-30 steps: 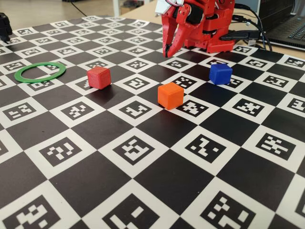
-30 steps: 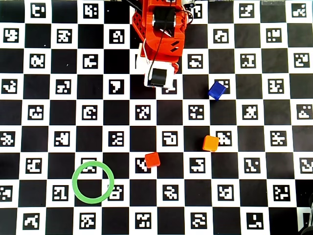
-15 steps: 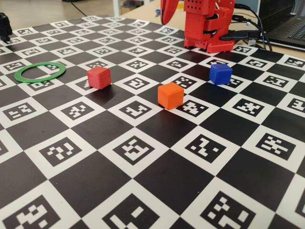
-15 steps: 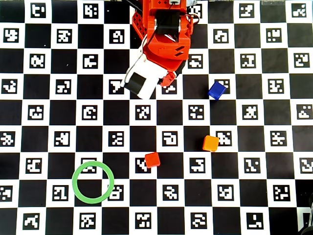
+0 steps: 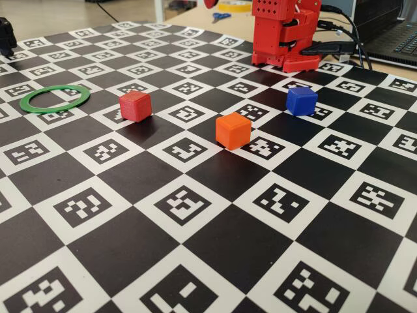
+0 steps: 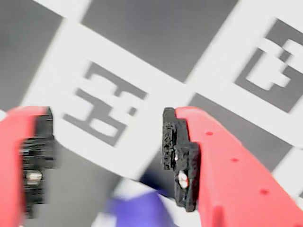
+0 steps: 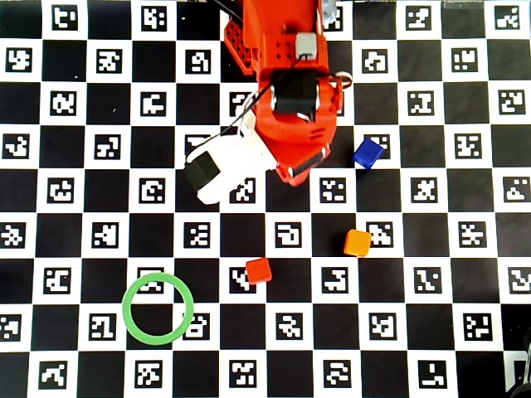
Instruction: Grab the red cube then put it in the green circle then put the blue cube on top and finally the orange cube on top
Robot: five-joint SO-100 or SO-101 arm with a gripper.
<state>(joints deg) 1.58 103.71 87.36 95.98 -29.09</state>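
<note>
The red cube point(image 5: 135, 105) point(image 7: 259, 270) sits on the checkered mat, right of the green circle point(image 5: 55, 98) point(image 7: 158, 307), which lies flat and empty. The orange cube point(image 5: 233, 130) point(image 7: 358, 242) stands further right. The blue cube point(image 5: 301, 100) point(image 7: 367, 152) is near the red arm point(image 7: 290, 124), which is folded close to its base. In the blurred wrist view my gripper point(image 6: 106, 113) is open and empty above the mat, with the blue cube point(image 6: 142, 210) at the bottom edge, below the gap between the jaws.
The arm's base point(image 5: 287, 32) stands at the mat's far edge. A white wrist-camera housing point(image 7: 224, 170) sticks out beside the arm. Cables and a laptop point(image 5: 397, 36) lie behind the mat at the right. The mat point(image 5: 195, 261) carries printed markers.
</note>
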